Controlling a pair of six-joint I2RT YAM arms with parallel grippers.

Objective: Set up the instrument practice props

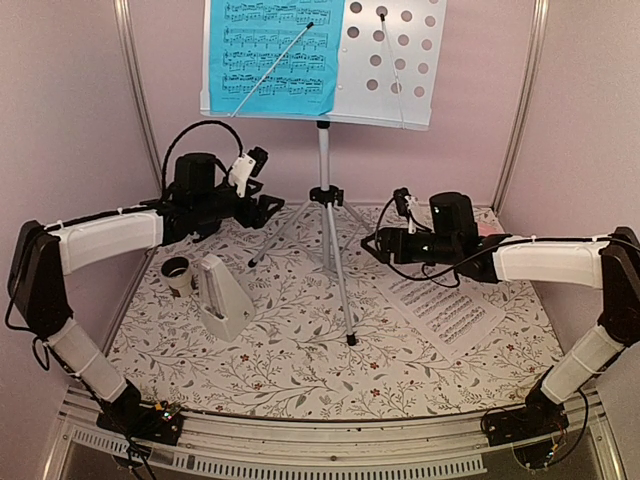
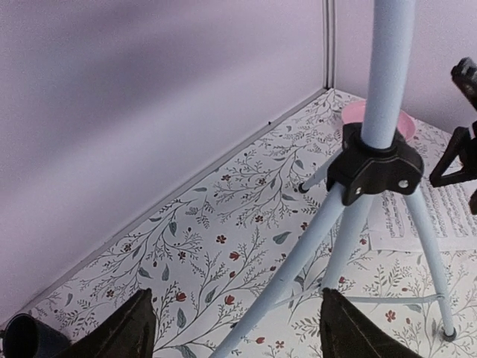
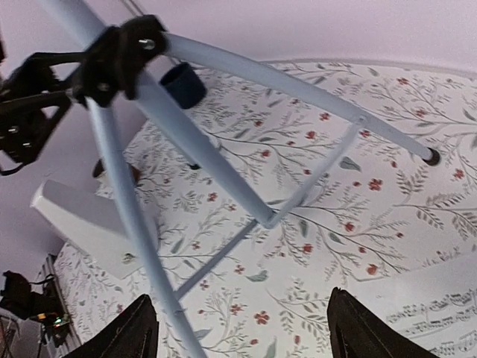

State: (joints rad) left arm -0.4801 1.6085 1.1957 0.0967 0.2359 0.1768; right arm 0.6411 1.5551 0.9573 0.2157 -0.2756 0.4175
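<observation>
Top view shows blue sheet [image 1: 270,50] on the music stand [image 1: 323,165], white sheet [image 1: 450,310] lying right of its tripod, metronome [image 1: 222,297] left. Wrist views catch tripod legs; left gripper [image 2: 235,298] and right gripper [image 3: 240,298] both spread, empty.

Enclosure walls [image 1: 70,120] pale lilac, plain, matte. Silver corner posts [image 1: 138,90] at back left and back right. Tabletop cover [image 1: 300,370] white, printed with grey-green leafy sprigs and small red flowers. Pale slotted rail [image 1: 300,467] along near edge. Light soft, even; shadows faint.
</observation>
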